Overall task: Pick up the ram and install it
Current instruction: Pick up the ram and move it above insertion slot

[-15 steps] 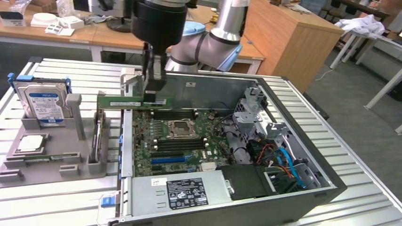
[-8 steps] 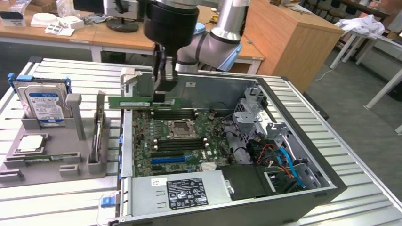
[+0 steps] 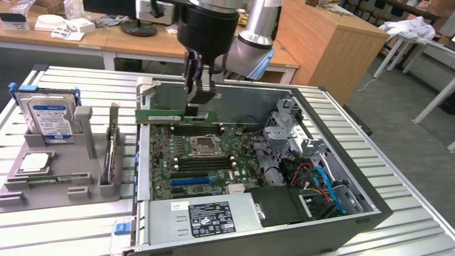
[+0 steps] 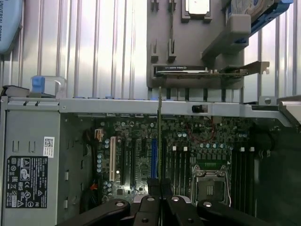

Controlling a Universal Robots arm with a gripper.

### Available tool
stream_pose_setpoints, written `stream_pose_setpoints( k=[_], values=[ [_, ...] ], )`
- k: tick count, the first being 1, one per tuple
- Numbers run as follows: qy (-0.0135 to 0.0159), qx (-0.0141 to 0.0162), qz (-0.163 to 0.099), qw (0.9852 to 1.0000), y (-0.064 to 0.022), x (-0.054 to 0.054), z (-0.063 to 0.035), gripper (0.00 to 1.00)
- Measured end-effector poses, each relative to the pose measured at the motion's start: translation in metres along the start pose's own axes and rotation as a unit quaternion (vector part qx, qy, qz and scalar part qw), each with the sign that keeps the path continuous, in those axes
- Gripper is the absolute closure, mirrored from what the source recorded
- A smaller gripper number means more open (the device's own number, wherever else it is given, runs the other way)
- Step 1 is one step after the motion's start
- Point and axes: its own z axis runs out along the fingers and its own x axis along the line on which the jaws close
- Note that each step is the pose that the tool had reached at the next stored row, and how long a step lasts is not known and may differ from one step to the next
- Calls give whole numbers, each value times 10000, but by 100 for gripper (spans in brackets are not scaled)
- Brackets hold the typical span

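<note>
The long green circuit-board ram [image 3: 160, 116] is being clenched by the black gripper [image 3: 193, 111], at twelve o'clock over the dark green motherboard [image 3: 178, 160]; seemingly not yet slotted.

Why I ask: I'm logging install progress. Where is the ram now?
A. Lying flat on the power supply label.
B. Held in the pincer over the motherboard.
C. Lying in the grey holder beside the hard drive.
B: the pincer is shut on the ram, holding it above the motherboard.
</note>
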Motion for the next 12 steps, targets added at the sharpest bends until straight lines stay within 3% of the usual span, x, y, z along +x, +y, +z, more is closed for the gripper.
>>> stream_pose_setpoints(
  k=[12],
  values=[
    [0, 0, 1, 10000, -269, 3, -10, 88]
  ],
)
